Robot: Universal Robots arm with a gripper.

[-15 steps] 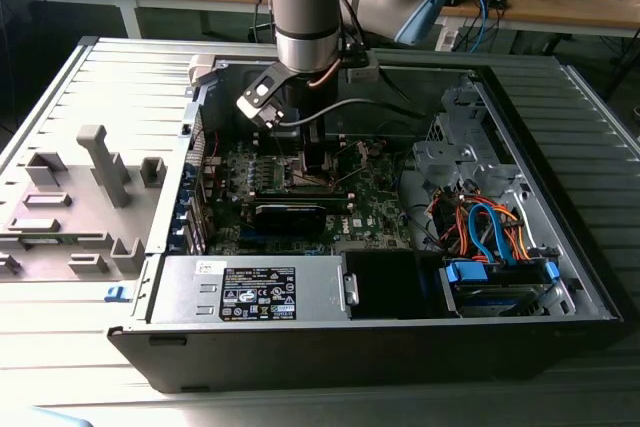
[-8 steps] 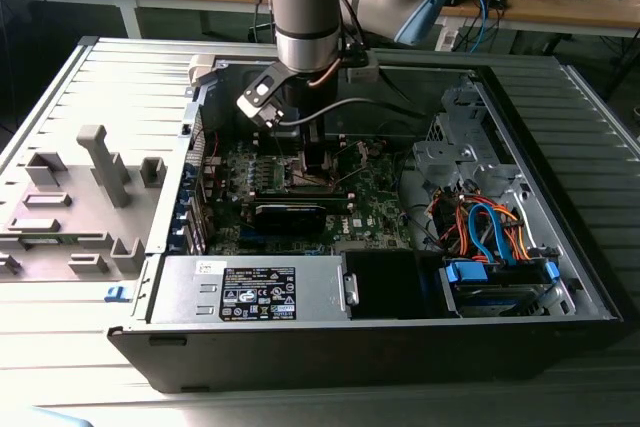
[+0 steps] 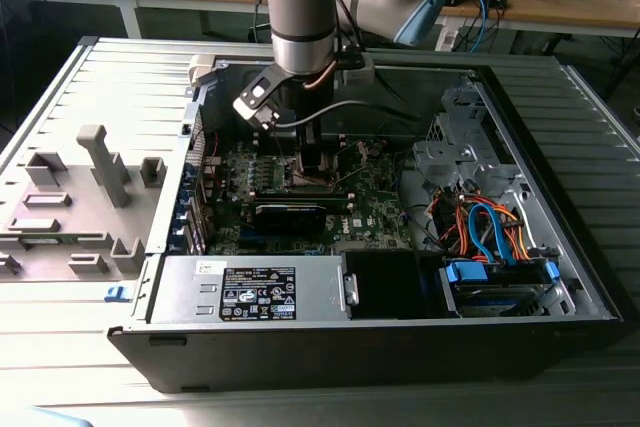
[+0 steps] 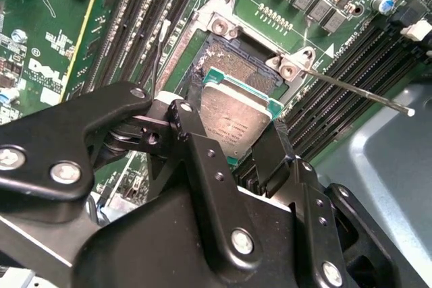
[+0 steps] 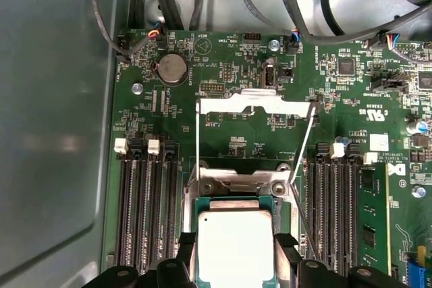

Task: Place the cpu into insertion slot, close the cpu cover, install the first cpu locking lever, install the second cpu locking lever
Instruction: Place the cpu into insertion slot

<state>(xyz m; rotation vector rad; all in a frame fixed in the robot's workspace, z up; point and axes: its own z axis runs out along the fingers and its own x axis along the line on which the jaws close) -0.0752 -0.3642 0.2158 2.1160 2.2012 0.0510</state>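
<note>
- Cpu [image 4: 233, 123] sits clamped between the two black fingers [image 4: 202, 160] of the gripper [image 4: 231, 131]. Its silvery face is up and it is held by two opposite edges, so the pincer is part open on the chip.
- Step in hand, as I judge it: the first one, setting the cpu into the slot [image 4: 217, 57]. The chip hangs low over the socket and covers most of it. Dark pins show past its far edge, so it looks not yet seated. I cannot tell whether any corner touches.
- Seating it, to my eye, calls for a straight, gentle descent with the chip level and square to the slot's rim. A skewed or sliding touch could bend pins. The fingers also need room beside the rim to let go.
- Cover [image 5: 256, 104] stands swung open beyond the socket, on the side away from the fingers, so the way down looks free.
- Lever [image 4: 358, 92], a thin rod, juts out unlatched from a socket corner across the memory slots [image 4: 324, 109]. Nothing looks locked.
- Board [image 3: 380, 202] lies flat in the open case [image 3: 400, 352]. In the exterior view the gripper is near the board's middle. The arm [image 3: 300, 7] drops onto it from 12 o'clock, wrist near vertical and tool pointing down.
- From the gripper in that view, the power supply [image 3: 250, 292] lies at 6 o'clock and the cables [image 3: 490, 232] at 4 o'clock.
</note>
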